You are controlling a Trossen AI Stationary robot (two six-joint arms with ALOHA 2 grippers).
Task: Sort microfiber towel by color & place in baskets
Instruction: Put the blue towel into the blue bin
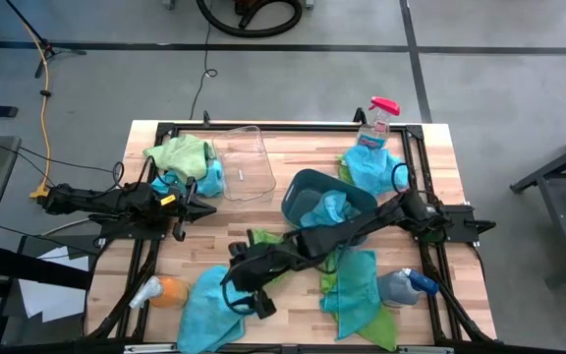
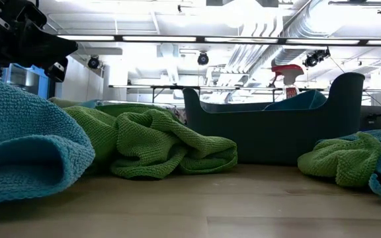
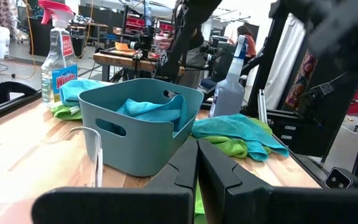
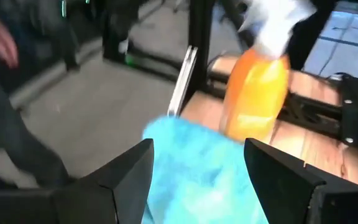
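The opaque teal basket (image 1: 303, 187) stands mid-table with a blue towel (image 1: 330, 206) inside; the left wrist view shows the teal basket (image 3: 135, 130) too. The clear basket (image 1: 242, 162) stands at the far side. Blue and green towels lie scattered around them. My right gripper (image 1: 254, 305) reaches across to the near left and is open above a blue towel (image 1: 209, 310). In the right wrist view the gripper (image 4: 197, 168) straddles that blue towel (image 4: 191, 180). My left gripper (image 1: 212, 208) waits shut beside the clear basket, holding nothing. My right gripper stands open over the right edge of the blue towel (image 4: 173, 134), one finger on each side, slanting down from the table's right. The towel lies rumpled on the table. Whether the fingers touch the cloth, I cannot tell.
An orange spray bottle (image 1: 165, 292) lies just left of that towel. A green towel (image 1: 263, 241) lies under the right arm, and a blue-and-green pile (image 1: 362, 285) with a grey spray bottle (image 1: 406, 285) near right. A green towel (image 1: 180, 152), a blue towel (image 1: 371, 167) and a pink-capped bottle (image 1: 381, 113) lie far.
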